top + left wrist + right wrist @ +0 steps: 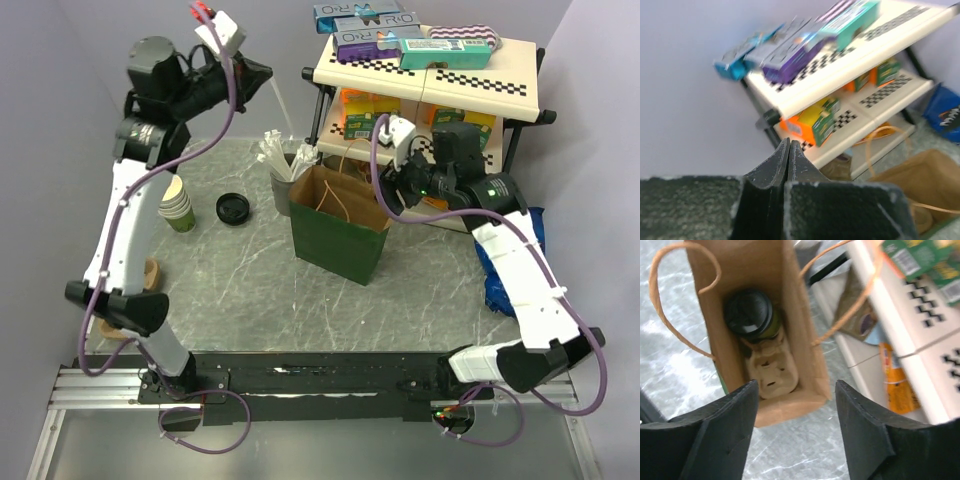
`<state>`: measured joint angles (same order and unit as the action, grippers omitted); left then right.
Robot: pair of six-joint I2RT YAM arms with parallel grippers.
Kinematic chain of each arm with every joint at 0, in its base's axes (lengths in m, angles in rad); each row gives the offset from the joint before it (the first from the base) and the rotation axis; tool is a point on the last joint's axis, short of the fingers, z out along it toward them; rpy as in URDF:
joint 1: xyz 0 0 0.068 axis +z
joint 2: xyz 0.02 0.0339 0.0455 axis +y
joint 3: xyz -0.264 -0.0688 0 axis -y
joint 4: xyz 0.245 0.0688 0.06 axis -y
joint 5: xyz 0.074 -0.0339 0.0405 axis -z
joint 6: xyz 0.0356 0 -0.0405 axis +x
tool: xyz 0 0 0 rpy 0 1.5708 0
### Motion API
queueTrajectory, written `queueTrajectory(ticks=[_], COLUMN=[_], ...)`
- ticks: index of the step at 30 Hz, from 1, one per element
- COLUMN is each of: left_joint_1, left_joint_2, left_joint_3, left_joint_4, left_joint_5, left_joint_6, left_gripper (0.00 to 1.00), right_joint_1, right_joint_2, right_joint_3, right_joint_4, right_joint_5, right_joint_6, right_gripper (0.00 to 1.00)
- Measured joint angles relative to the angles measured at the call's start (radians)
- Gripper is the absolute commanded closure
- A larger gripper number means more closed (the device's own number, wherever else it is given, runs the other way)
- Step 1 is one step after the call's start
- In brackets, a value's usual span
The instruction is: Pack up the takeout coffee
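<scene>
Right claw (796, 387) apart; coffee (749, 314) in bag (805, 355), wrist view only.

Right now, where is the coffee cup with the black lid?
In the right wrist view, the takeout coffee sits inside the open paper bag, by a cardboard carrier; the bag stands mid-table, before the shelf.

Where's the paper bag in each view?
Top external: paper bag stands mid-table, green outside, open top.
Left wrist: paper bag in the lower right corner, brown inside showing, blurred.
Right wrist: paper bag at upper left, seen from above, takeout coffee inside.
Shared landmark: the checkered shelf beside the bag, in all three.
</scene>
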<state>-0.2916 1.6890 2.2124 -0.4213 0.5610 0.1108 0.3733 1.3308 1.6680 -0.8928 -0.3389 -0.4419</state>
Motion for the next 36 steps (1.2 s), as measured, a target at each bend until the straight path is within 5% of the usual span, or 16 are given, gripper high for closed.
queueTrajectory(ticks=[14,29,33,36], left_joint_1=[-0.084,-0.321,-0.36,-0.404], left_joint_2=[-0.218,-0.034,-0.033,-0.027], left_joint_3=[-0.215,-0.266,-0.266,-0.266], left_joint_4=[0.056,0.007,-0.006,-0.013], left_joint_5=[0.251,0.204,0.177,0.164], left_joint_6=[-0.074,-0.016,0.018,0.03], left_gripper=[0.99,0.99,0.35,0.14], right_joint_1=[-0.016,-0.036,-0.039,-0.04], right_joint_2=[-0.241,-0.349,-0.394,-0.409], right_joint_3=[-0.055,-0.172,-0.201,-0.223], right_joint_4=[0.171,0.171,0.169,0.164], right_joint_5=[0.185,0.199,0.183,0.164], right_joint_6=[0.123,0.14,0.139,0.142], right_gripper=[0.24,0.23,0.19,0.15])
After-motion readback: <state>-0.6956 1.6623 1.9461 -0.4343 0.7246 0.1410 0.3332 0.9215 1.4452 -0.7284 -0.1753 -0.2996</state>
